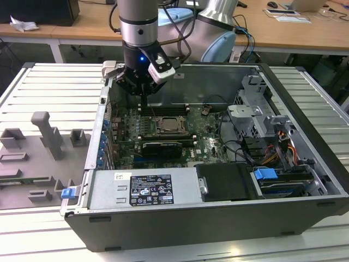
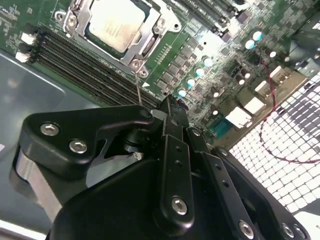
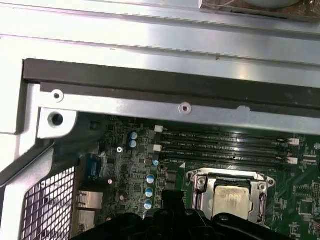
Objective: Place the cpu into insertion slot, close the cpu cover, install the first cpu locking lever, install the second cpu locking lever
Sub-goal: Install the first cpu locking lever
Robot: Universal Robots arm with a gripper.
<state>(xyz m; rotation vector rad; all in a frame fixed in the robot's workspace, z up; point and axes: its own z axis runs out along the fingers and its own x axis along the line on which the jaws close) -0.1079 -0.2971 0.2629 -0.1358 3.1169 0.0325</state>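
Silvery-tan cpu [image 2: 117, 22] seated in the insertion slot [image 1: 173, 132], cpu cover [image 2: 146, 44] flat around it, thin wire lever [image 2: 138, 85] rising toward the black claw [image 2: 170, 105], claw shut, poised beside the socket inside the computer case [image 1: 305, 109]

Exterior view: bright, even overhead room light. The case [image 1: 305, 125] interior is darker, its walls shading the board [image 1: 126, 143]. A blue lamp [image 1: 143, 59] glows on the arm [image 1: 139, 22].

Second wrist view: the vent grille [image 2: 287, 150] is blown out white by backlight; soft glare on the cpu [image 2: 116, 22].

First wrist view: the rim [image 3: 125, 102] glares pale; the gripper [image 3: 172, 200] lies in deep shadow, edges soft.
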